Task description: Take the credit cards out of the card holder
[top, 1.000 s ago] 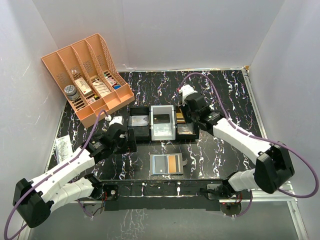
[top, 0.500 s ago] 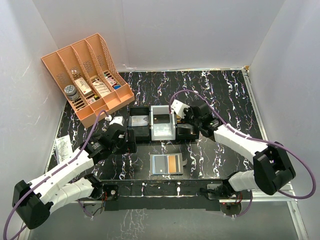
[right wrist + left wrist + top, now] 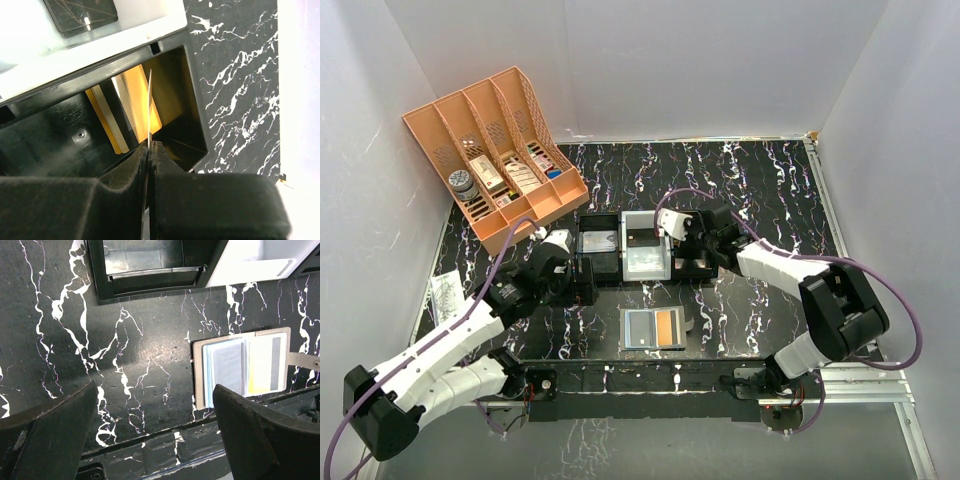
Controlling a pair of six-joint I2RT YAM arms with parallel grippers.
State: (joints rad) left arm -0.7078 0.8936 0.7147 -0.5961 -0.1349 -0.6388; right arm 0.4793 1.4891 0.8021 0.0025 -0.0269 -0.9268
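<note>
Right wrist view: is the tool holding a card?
Yes, the right tool is pinched shut on a thin credit card seen edge-on.

Lower left of frame, left arm (image 3: pixel 440 350): white link shells, black joint housings, purple cable (image 3: pixel 503 250) looping alongside. Right of centre, right arm (image 3: pixel 775 265): same white-black scheme, purple cable. Matte black fingers (image 3: pixel 45 440).

Boxed in by plain white walls (image 3: pixel 670 60) at the left, back and right of the frame, evenly and softly lit, without hard shadows. Floored with a black tabletop (image 3: pixel 770 180) veined in white, trimmed with a silver metal strip (image 3: pixel 740 139) along its right edge. Furnished in the upper left with a peach slotted rack (image 3: pixel 430 135) holding small boxes, and near the left edge with what may be a crumpled clear wrapper (image 3: pixel 445 295).
</note>
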